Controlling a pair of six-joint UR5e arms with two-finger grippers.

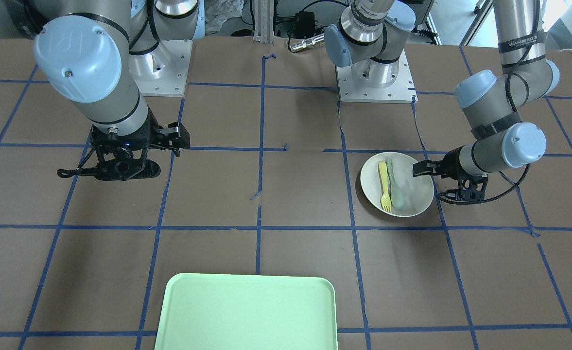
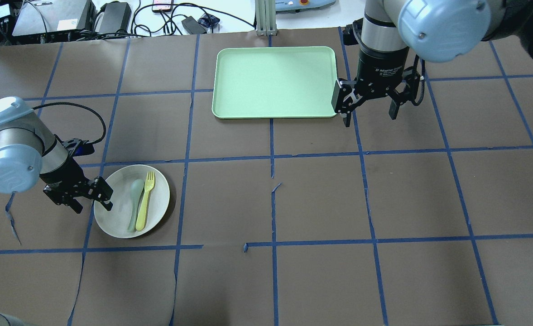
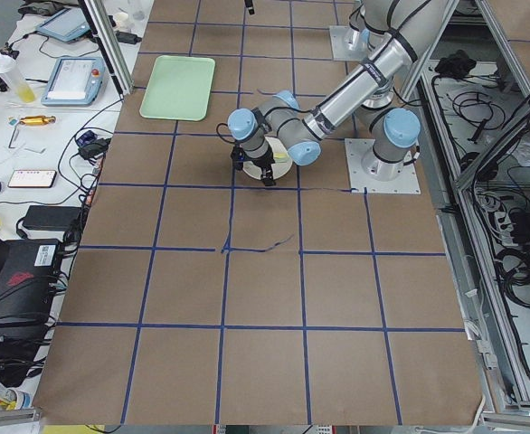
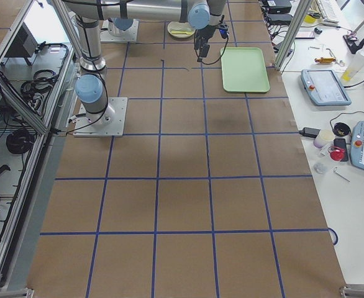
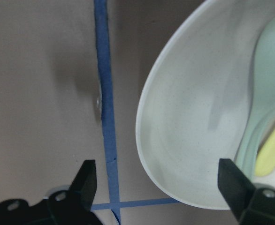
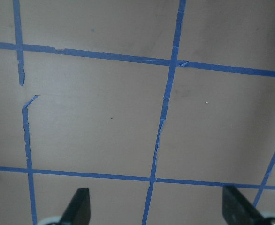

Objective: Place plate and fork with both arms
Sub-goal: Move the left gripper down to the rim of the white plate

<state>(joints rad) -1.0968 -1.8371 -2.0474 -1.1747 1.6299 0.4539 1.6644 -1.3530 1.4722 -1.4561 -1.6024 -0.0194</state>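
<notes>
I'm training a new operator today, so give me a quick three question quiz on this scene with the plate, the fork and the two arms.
1. What lies beside the fork on the plate? A spoon, B knife, C cup.
2. True or false: the left gripper and the right gripper both have open fingers.
3. Which gripper is nearer the tray?
Key: 1 A. 2 true. 3 the right gripper.
</notes>
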